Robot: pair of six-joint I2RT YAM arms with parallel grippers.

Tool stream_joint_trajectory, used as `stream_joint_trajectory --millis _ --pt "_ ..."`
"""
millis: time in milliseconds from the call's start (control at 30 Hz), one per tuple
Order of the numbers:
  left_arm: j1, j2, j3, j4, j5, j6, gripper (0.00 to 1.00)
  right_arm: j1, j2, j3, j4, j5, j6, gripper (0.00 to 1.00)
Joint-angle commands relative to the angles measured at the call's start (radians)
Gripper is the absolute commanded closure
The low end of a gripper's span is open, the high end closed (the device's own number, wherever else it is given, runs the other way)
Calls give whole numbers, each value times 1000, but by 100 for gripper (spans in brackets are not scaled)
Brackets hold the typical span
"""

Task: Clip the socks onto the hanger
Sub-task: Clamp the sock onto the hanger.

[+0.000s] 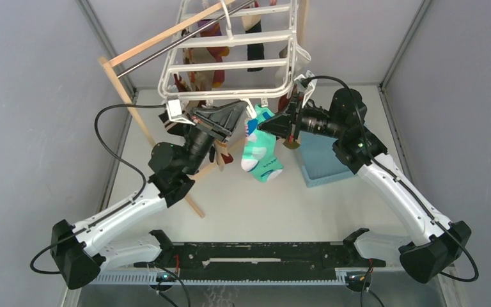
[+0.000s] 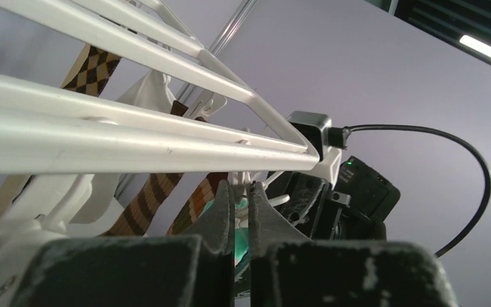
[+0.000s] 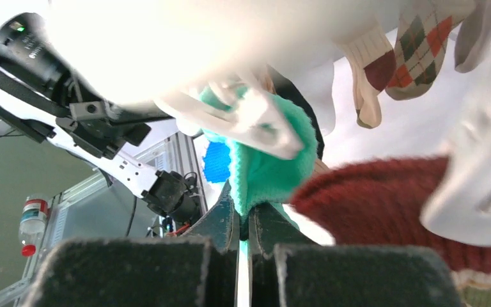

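The mint-green sock (image 1: 261,148) with white and blue patches hangs below the front bar of the white hanger (image 1: 227,65). My right gripper (image 1: 267,126) is shut on its cuff; in the right wrist view the green cuff (image 3: 272,169) comes out of the closed jaws (image 3: 244,206), and a blurred white clip (image 3: 259,123) sits over it. My left gripper (image 1: 247,115) is just left of the cuff. In the left wrist view its fingers (image 2: 241,193) are pressed on a white clip (image 2: 241,178) under the hanger bar (image 2: 134,137), with green sock behind. A brown and orange striped sock (image 2: 146,201) hangs from the hanger.
A wooden pole stand (image 1: 142,121) leans behind my left arm. A blue bin (image 1: 325,163) sits on the table under my right wrist. Other socks hang from the hanger: a black one (image 1: 254,39), a dark red one (image 3: 383,204), an argyle one (image 3: 422,46).
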Motion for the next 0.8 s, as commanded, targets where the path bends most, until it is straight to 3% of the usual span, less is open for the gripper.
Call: stream_joint_trajectory --millis 0,200,767 --pt "-4 11 -27 -48 28 3 100 -18 -9 13 102 -37 51 100" --pt "-5 22 -21 -49 29 7 100 -31 -7 0 176 -79 105 100" --pt "2 10 -6 -69 19 28 100 -7 -113 -151 141 -75 88 100"
